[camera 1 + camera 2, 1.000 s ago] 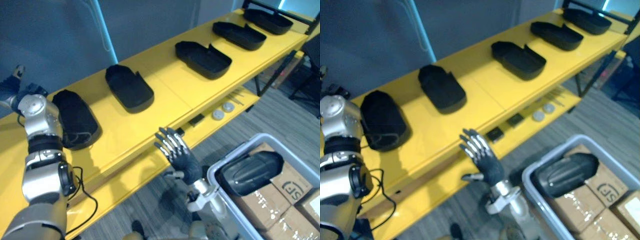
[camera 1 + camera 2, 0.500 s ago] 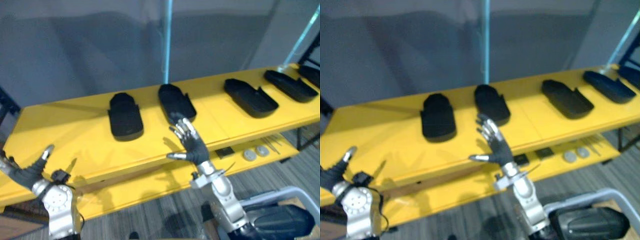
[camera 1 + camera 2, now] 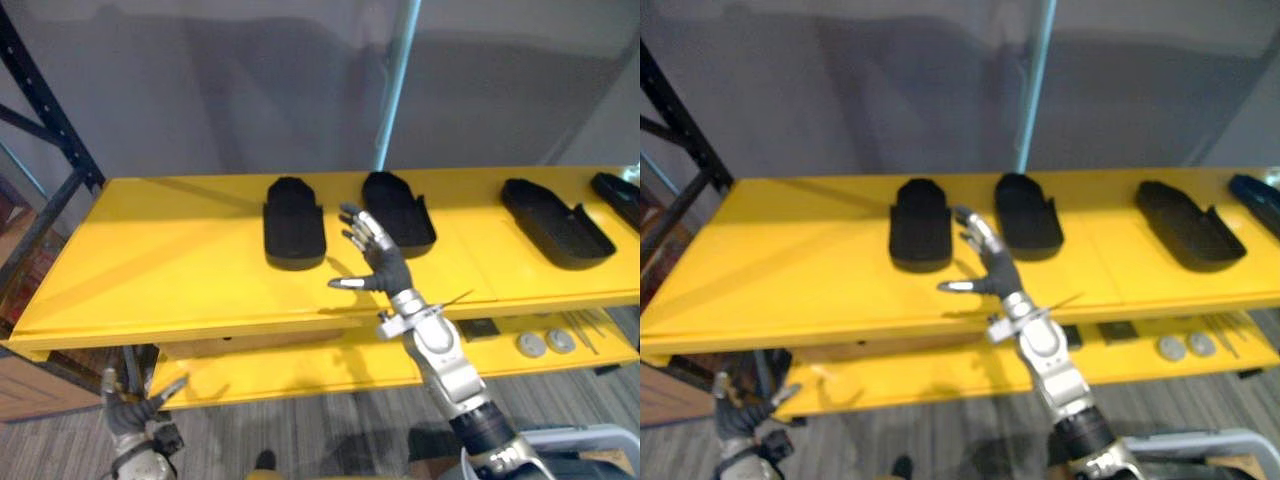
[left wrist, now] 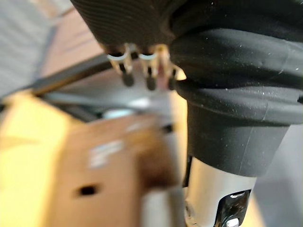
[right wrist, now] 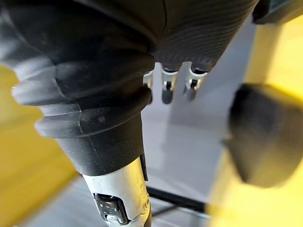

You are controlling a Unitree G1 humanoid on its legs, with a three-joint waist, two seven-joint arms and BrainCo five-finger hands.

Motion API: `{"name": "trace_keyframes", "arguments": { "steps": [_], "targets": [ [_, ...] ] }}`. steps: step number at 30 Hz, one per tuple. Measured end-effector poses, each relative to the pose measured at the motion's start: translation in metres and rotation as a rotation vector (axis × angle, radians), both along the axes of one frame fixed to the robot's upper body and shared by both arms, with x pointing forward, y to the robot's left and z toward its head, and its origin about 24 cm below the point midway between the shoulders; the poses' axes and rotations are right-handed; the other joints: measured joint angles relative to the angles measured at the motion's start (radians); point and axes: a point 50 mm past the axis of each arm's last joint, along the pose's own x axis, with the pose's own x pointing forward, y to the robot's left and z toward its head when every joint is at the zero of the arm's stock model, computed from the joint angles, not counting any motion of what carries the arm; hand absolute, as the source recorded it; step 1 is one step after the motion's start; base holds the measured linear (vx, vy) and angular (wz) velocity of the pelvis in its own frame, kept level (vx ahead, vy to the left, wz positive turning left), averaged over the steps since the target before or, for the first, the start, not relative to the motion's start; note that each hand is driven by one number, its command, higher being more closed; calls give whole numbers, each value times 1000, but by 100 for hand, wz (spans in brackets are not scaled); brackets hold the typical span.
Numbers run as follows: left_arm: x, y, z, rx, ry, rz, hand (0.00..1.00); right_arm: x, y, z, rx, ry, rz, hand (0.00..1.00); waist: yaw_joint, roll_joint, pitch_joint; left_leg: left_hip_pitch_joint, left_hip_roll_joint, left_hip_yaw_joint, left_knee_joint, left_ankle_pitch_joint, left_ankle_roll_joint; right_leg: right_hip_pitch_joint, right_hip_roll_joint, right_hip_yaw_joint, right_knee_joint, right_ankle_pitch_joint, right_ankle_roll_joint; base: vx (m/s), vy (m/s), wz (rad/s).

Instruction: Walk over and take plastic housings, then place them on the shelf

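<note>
Left robot hand (image 3: 135,415): low, below yellow shelf (image 3: 150,260), fingers spread, empty. Leftmost plastic housing (image 3: 294,220): on shelf, long axis front-to-back. Right robot hand (image 3: 375,262): splayed, empty, raised just right of it, nearer. Three more housings (image 3: 556,222) rightward.

right hand (image 3: 378,266) raised, palm-side thumb out, fingers spread; left hand (image 3: 127,413) low, fingers loose.

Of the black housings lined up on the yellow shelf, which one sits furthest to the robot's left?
The housing just left of the open right hand; bare yellow shelf stretches beyond it, while the other housings sit to its right.
</note>
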Motion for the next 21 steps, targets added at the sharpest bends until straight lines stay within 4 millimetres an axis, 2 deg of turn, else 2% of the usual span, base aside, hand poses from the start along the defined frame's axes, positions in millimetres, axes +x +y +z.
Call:
{"name": "trace_keyframes", "arguments": {
  "steps": [2,5,7,11,14,21],
  "targets": [
    [-17,-11,-24,-45,127,-31,0,8,1,-3,-189,-66,-35,0,20,2,4,-3,3,-8,0,1,-1,1,5,-2,-5,0,0,-6,-22,6],
    [-33,-12,-38,-61,213,-19,0,15,0,2,-267,-121,-62,0,26,3,33,-2,7,-23,0,3,-5,13,11,-15,-10,-1,-1,-30,-38,13],
    [-46,-12,-46,-71,266,-4,0,21,2,9,-312,-162,-46,0,43,2,65,-4,13,-24,0,4,-6,11,18,-14,-10,-2,-2,-18,-13,0],
    [-57,-11,-52,-88,304,26,0,16,11,4,-283,-108,34,0,62,-10,75,-5,13,-25,0,4,-7,12,19,-18,-13,-2,-3,0,0,0],
    [-62,-9,-54,-107,308,63,0,17,12,0,-277,-83,3,0,69,-15,90,-6,9,-28,0,4,-7,14,16,-27,-14,-3,-3,12,-11,4],
    [-65,-12,-57,-137,303,66,0,26,1,-2,-194,-120,-320,0,67,-6,131,-5,-7,-29,0,5,-5,12,-1,-26,-8,-2,3,0,0,0]
  ]
}}
